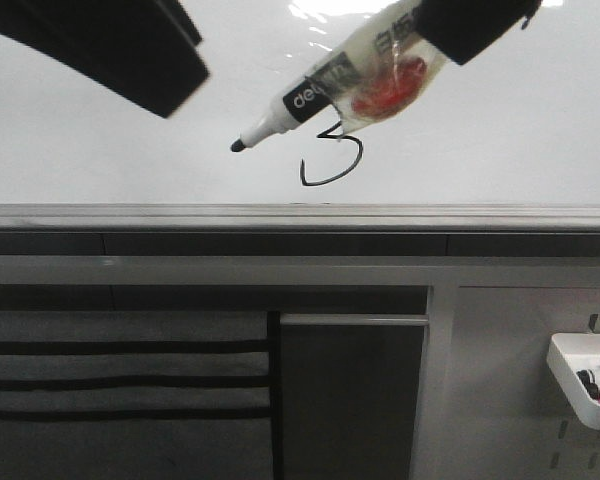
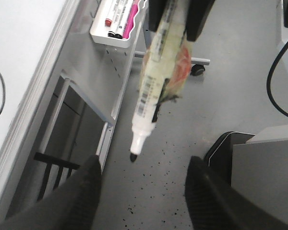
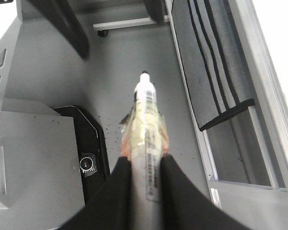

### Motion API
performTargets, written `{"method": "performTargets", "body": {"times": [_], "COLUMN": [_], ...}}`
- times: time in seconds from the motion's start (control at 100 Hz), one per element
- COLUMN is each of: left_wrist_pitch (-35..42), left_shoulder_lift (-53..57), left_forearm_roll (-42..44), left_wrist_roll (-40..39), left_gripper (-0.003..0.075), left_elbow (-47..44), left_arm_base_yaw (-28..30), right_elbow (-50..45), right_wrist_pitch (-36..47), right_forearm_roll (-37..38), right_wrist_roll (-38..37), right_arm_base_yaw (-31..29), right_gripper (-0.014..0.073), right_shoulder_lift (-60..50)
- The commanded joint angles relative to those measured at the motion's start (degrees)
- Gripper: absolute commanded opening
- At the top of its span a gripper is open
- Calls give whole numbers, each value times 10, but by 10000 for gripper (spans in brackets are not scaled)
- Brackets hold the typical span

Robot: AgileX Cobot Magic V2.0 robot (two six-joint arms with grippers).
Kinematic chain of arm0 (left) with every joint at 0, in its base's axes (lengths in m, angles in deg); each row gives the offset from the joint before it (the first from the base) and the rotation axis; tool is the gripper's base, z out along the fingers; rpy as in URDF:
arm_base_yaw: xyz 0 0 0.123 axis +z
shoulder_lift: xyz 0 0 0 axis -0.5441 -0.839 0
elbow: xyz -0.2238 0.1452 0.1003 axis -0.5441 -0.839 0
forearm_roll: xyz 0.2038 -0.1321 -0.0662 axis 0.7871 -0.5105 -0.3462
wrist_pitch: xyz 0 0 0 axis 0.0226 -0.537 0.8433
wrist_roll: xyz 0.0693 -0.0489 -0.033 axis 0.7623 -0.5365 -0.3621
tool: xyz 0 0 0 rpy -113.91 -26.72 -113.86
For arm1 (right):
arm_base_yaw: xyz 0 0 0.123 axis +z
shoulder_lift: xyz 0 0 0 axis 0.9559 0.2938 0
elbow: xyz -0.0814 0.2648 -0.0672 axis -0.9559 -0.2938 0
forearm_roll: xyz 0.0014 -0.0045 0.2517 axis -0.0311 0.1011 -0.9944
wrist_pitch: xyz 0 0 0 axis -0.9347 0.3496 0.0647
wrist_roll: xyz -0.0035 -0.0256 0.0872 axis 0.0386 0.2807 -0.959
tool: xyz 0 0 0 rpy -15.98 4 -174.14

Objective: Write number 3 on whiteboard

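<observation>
My right end effector (image 3: 145, 165) was clamped on the light, stiff, tape-wrapped marker (image 1: 310, 95) mid-barrel, the number 3 (image 1: 332, 155) on the whiteboard (image 1: 500, 130) to the right of its tip, left end effector (image 2: 141, 191) wide.

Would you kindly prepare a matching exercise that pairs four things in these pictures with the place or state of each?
Things:
1. thin black hand-drawn number 3
2. white uncapped marker with black tip
3. small white tray of pens
4. black left gripper

Places or states:
A. mounted on the grey perforated panel
B. open, holding nothing
C. drawn on the large glossy whiteboard
D. clamped in the black right gripper, tip off the board

Pairs: 1-C, 2-D, 3-A, 4-B
</observation>
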Motion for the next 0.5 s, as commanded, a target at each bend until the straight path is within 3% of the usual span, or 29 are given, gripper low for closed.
{"method": "performTargets", "body": {"times": [0.0, 0.28, 0.49], "left_wrist_pitch": [35, 34, 33], "left_shoulder_lift": [-23, -78, -79], "left_forearm_roll": [-22, -26, -34], "left_wrist_roll": [10, 10, 10], "left_gripper": [367, 358, 200], "left_elbow": [32, 70, 70], "left_arm_base_yaw": [-16, -27, -27], "right_elbow": [13, 13, 13], "right_wrist_pitch": [25, 25, 24], "right_forearm_roll": [-16, -16, -16], "right_wrist_roll": [8, 8, 8], "right_arm_base_yaw": [1, 1, 1], "right_gripper": [-39, -39, -39], "right_shoulder_lift": [-15, -15, -15]}}
